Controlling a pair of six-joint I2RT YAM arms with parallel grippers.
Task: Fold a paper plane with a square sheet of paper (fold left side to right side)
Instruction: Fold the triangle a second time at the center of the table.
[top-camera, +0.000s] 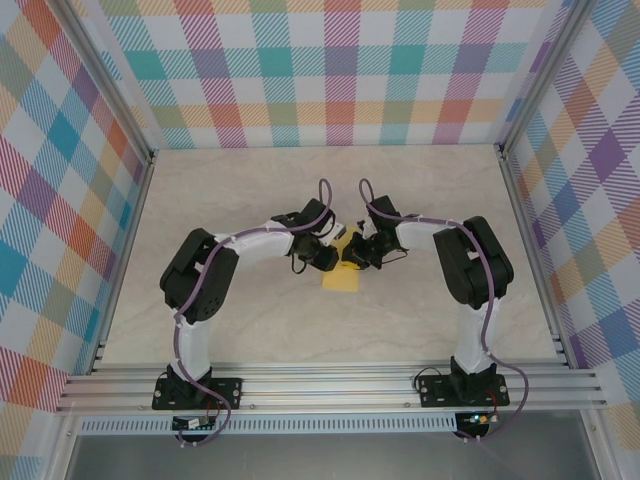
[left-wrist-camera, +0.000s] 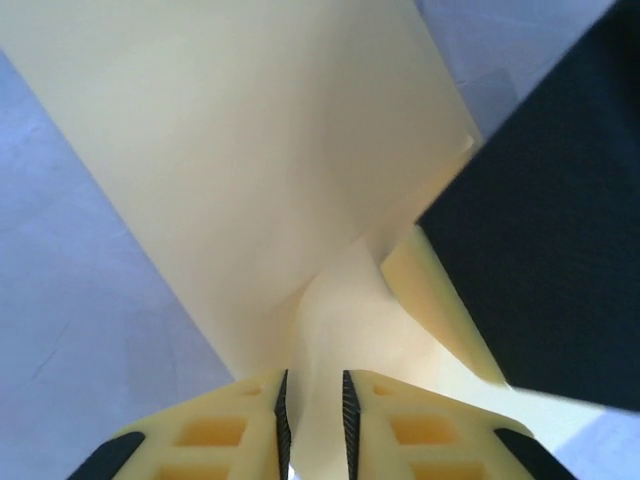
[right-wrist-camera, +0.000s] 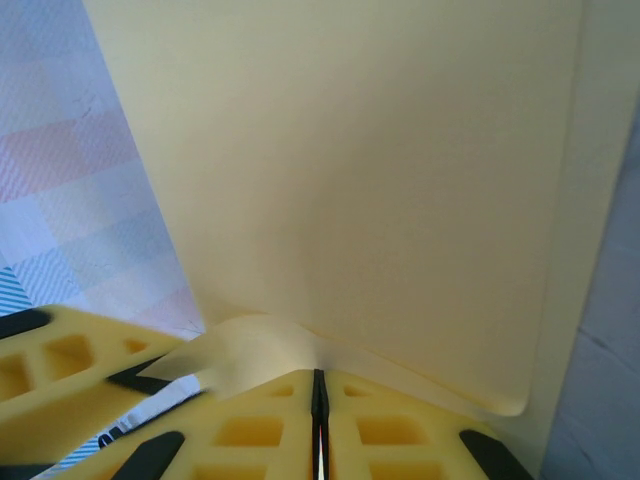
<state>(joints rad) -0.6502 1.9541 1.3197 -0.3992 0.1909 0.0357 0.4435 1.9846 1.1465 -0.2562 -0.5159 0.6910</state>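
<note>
Presently: thin yellow square sheet of paper (top-camera: 342, 280) — first fold seemingly unfinished, plane not begun. Right fingers (right-wrist-camera: 250, 432) pinch its edge just ahead; left fingers (left-wrist-camera: 215, 432) narrowly parted, sheet between them.

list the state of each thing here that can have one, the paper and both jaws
paper: bent, one part lifted up, fold not pressed flat
left jaws: slightly apart, paper running between them
right jaws: shut on the paper

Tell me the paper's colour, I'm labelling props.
The square sheet of paper is plain pale yellow, best seen in the right wrist view.
</note>
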